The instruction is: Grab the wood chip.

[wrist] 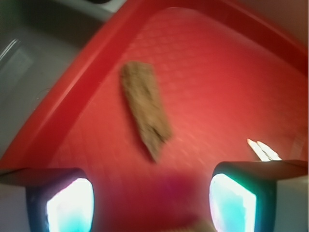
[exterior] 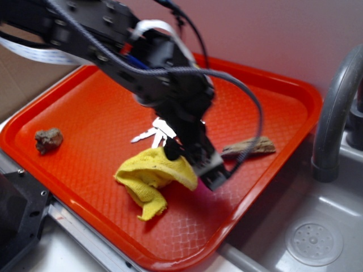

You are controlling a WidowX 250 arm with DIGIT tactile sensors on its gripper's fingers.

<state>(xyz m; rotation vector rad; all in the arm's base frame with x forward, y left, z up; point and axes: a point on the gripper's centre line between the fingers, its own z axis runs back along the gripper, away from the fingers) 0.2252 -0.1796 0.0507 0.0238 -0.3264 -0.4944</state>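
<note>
The wood chip (exterior: 249, 148) is a flat grey-brown tapered splinter lying on the orange tray (exterior: 91, 102) near its right rim. In the wrist view the wood chip (wrist: 146, 108) lies ahead of the jaws, its pointed end toward them. My gripper (exterior: 195, 164) hangs above the tray just left of the chip, over the edge of the yellow cloth. The gripper (wrist: 152, 198) is open, its two fingers wide apart with only bare tray between them.
A crumpled yellow cloth (exterior: 150, 175) lies in the tray's front middle. Silver keys (exterior: 154, 133) sit behind it, partly hidden by the arm. A small lumpy rock (exterior: 48, 139) rests at the tray's left. A grey faucet (exterior: 334, 113) and sink drain (exterior: 313, 242) stand right.
</note>
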